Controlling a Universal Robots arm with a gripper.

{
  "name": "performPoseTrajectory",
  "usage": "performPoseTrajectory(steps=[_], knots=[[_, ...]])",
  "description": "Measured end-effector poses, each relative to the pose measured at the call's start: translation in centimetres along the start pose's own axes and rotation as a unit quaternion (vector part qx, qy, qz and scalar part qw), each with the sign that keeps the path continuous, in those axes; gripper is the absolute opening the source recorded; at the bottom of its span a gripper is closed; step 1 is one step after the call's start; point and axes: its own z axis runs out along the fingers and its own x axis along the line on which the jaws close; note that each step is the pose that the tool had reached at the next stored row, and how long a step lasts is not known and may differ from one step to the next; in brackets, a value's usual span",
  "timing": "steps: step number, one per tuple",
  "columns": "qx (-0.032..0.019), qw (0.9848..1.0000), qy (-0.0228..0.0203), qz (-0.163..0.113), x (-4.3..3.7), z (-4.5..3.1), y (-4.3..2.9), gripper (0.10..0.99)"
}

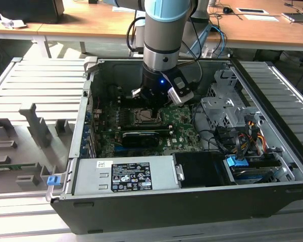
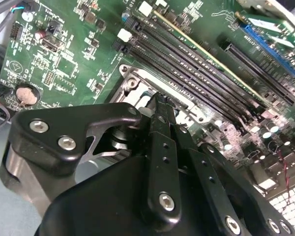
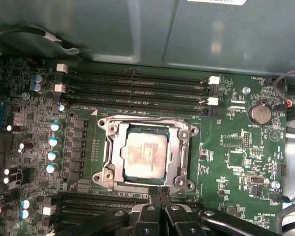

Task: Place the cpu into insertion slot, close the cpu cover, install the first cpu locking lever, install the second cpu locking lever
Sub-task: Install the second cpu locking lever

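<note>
The cpu point(image 3: 143, 155) already sits in the insertion slot on the motherboard point(image 3: 226, 147), its pale metal top showing through the square window of the cpu cover point(image 3: 179, 147), which lies down flat around it in the first wrist view. In the exterior view the arm point(image 1: 164, 30) reaches down into the open computer case point(image 1: 141, 212), and the tool point(image 3: 159, 191) hangs just above the near edge of the socket, beside the memory slots point(image 3: 137, 88). Its fingers point(image 2: 157, 123) are pressed together with no gap between them in both wrist views, and nothing is held — the tips look to be at or touching the socket's edge, though actual contact cannot be confirmed. Judging from this, chip placement and cover closing are done, and the work now stands at the locking levers; whether either lever is already latched is too hard to make out. To do this well, the closed tips should act as a pusher: press the lever down and sideways under its hook in a smooth sweep, keeping force off the chip and clear of the capacitors point(image 3: 53, 142) standing just beside the socket — a slip there could damage the board.
</note>
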Motion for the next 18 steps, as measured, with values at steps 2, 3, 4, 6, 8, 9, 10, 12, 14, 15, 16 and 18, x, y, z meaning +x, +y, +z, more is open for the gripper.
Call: performPoseTrajectory(steps=[2,3,4,6,8,9,10,12,14,15,16,18], knots=[[0.0,1.0,0.0,0.0,0.06,-0.01,-0.16,0.106],[-0.0001,1.0,0.0,0.0,0.08,-0.01,-0.23,0.106],[0.0,1.0,0.0,0.0,0.1,-0.02,-0.31,0.106],[0.0,1.0,0.0,0.0,0.12,-0.02,-0.42,0.106],[0.0,1.0,0.0,0.0,0.14,-0.03,-0.53,0.106],[-0.0002,1.0,-0.0001,0.0,0.15,-0.04,-0.64,0.106],[-0.0006,1.0,-0.0001,0.0,0.17,-0.05,-0.79,0.106],[-0.0018,1.0,0.0002,0.0,0.18,-0.05,-0.93,0.106],[-0.0141,0.9999,0.0001,0.0,0.23,-0.06,-1.03,0.106],[-0.0181,0.9998,-0.0001,0.0,0.29,-0.06,-1.07,0.106],[-0.0192,0.9998,-0.0002,0.001,0.4,-0.05,-1.13,0.106],[-0.0194,0.9998,-0.0002,0.0,0.86,-0.04,-1.24,0.106]])
